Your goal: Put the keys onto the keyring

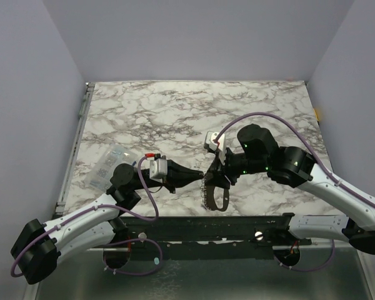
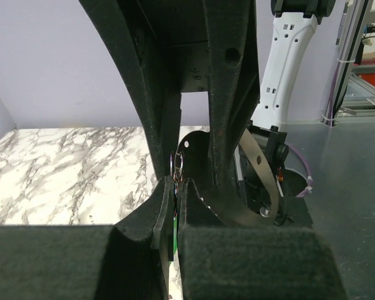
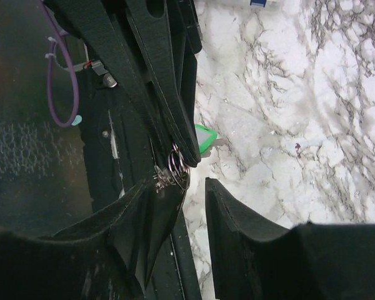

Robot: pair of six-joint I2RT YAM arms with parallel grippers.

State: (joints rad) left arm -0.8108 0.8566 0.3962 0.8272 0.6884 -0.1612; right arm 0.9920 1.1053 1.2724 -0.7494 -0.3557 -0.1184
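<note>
Left gripper (image 2: pixel 177 185) is pressing its jaws together on the keyring's wire end — the mint-green key's head is showing at the side of the pinch, and a small wire ring (image 3: pixel 177 164) is poking out past the tips. Right gripper (image 3: pixel 190 187) is facing it tip to tip above the near edge of the bench (image 1: pixel 175 112), jaws standing spread, one finger just beside that ring. Keyring (image 1: pixel 214 199) — the flat oval loop — is close by the spread jaws; contact with them cannot be told. Clear bag (image 1: pixel 109 164) is lying well to the left.

keyring (image 3: pixel 205 139) in left gripper (image 2: pixel 177 185), right gripper (image 3: pixel 195 187) beside
</note>
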